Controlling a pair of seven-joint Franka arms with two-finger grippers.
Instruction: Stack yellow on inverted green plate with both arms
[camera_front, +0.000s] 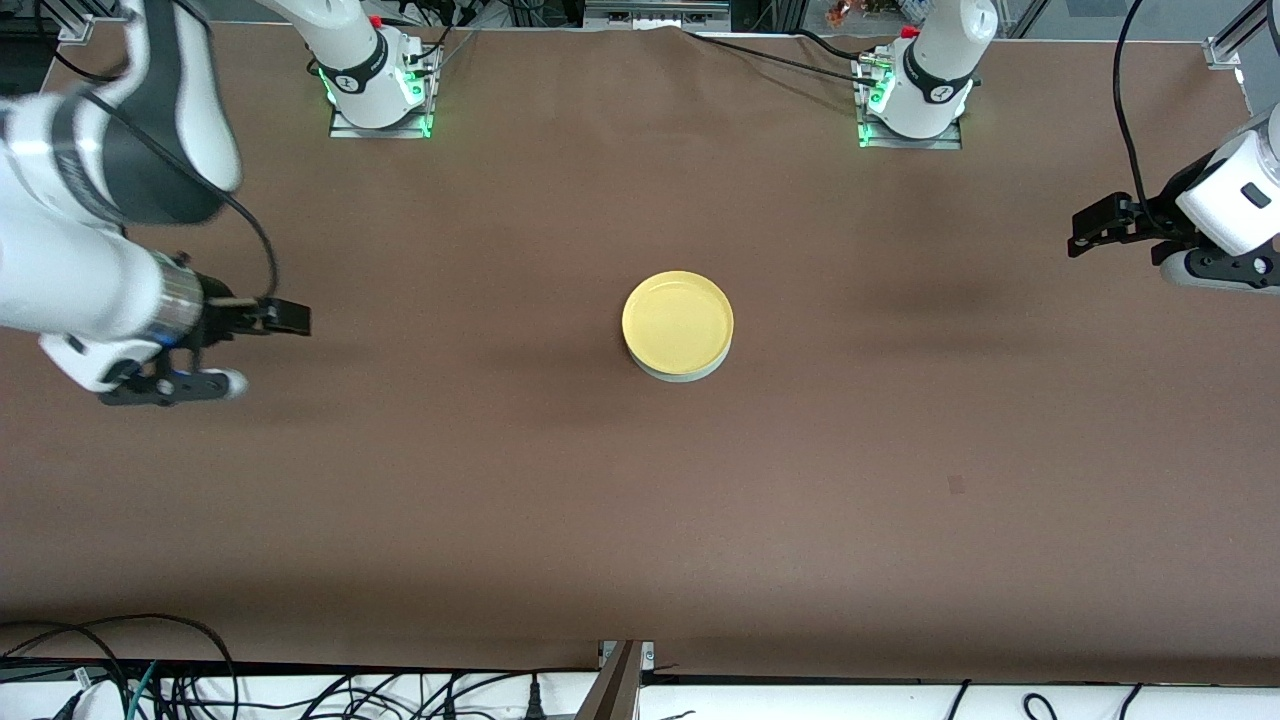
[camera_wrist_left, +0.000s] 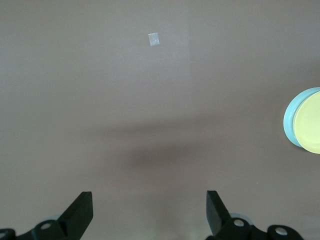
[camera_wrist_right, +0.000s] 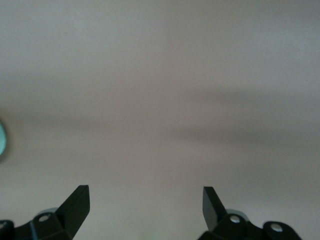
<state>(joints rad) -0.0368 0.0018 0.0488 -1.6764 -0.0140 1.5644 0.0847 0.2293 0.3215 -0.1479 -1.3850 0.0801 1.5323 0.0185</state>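
Front view: both hands (camera_front: 1085, 230) (camera_front: 290, 318) spread, aloft.

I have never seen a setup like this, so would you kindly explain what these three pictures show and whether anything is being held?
Two white robot arms work at a brown table. One picture looks down from a high camera facing them; the other two come from cameras on each arm's wrist. Mid-table, a yellow plate sits on a pale green plate, of which only the edge shows. The left gripper hangs over the left arm's end of the table, the right gripper over the right arm's end. Both are open and hold nothing.
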